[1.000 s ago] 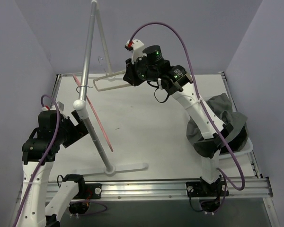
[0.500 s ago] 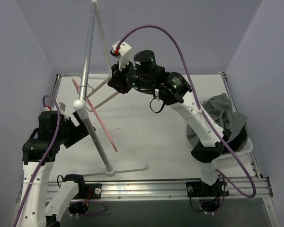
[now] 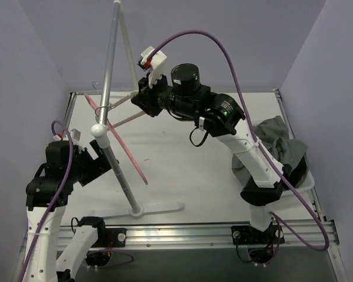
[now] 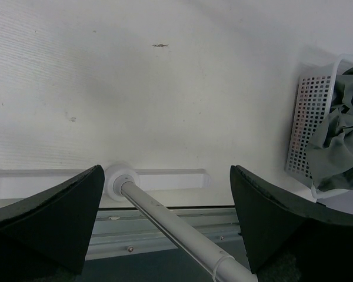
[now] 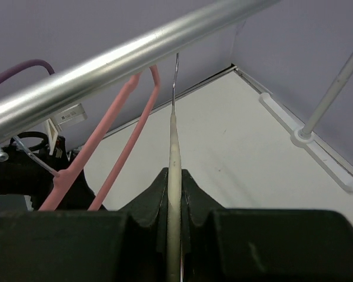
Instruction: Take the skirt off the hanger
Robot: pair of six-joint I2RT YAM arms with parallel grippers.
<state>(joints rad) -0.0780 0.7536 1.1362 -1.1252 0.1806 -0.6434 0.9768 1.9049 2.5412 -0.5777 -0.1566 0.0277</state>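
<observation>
My right gripper [image 3: 142, 100] is shut on a bare cream hanger [image 3: 125, 119] and holds it up beside the silver rack rail [image 3: 109, 64]. In the right wrist view the jaws [image 5: 174, 176] pinch the hanger's body, and its wire hook [image 5: 175, 76] reaches up to the rail [image 5: 135, 50]. The grey skirt [image 3: 276, 138] lies bunched in the white basket [image 3: 307, 179] at the right, off the hanger; it also shows in the left wrist view [image 4: 341, 135]. My left gripper [image 3: 99, 158] is open, with the rack's upright pole [image 4: 165, 220] beyond its fingers, not touching.
A pink hanger [image 3: 126, 154] hangs on the rail, left of the cream one, and also shows in the right wrist view [image 5: 115, 123]. The rack's white foot [image 3: 156, 208] rests on the table near the front. Purple walls close in the back and sides.
My right arm has swung the cream hanger left and up to the rail, next to the pink hanger. The left arm has hardly moved.
</observation>
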